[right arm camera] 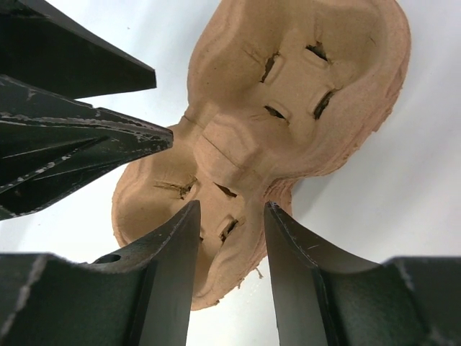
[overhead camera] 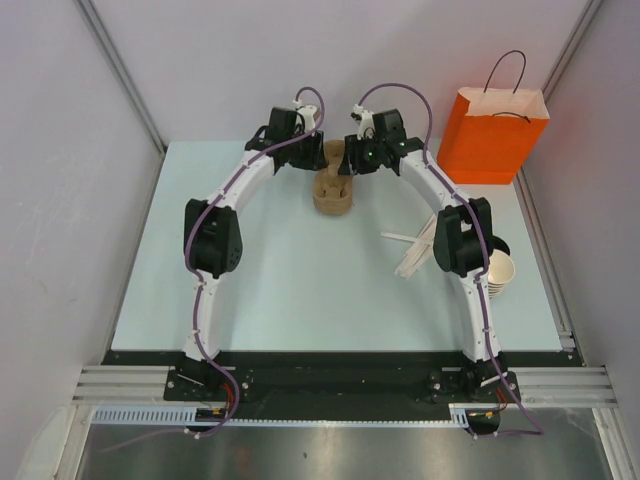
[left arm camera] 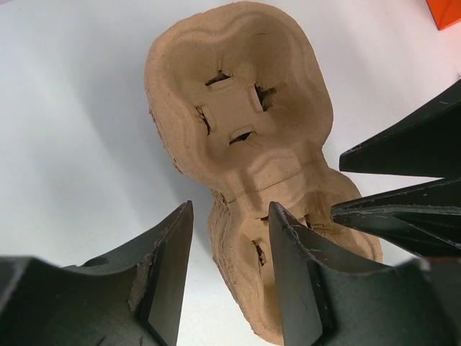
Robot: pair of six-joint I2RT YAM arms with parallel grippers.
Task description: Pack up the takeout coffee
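While my left gripper [left arm camera: 230,223] and right gripper [right arm camera: 232,216] both hover fingers-apart over the brown moulded-pulp two-pocket carrier [overhead camera: 333,190], gripping nothing, the tan paper coffee cup with black lid [overhead camera: 502,246] is, I think, peeking out behind my right elbow [overhead camera: 462,238].

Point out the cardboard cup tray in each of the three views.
Top view: cup tray at the far middle of the table.
Left wrist: cup tray fills the centre, top to lower right.
Right wrist: cup tray fills the centre, upper right to lower left.
Shared landmark: the ridge between its two pockets.
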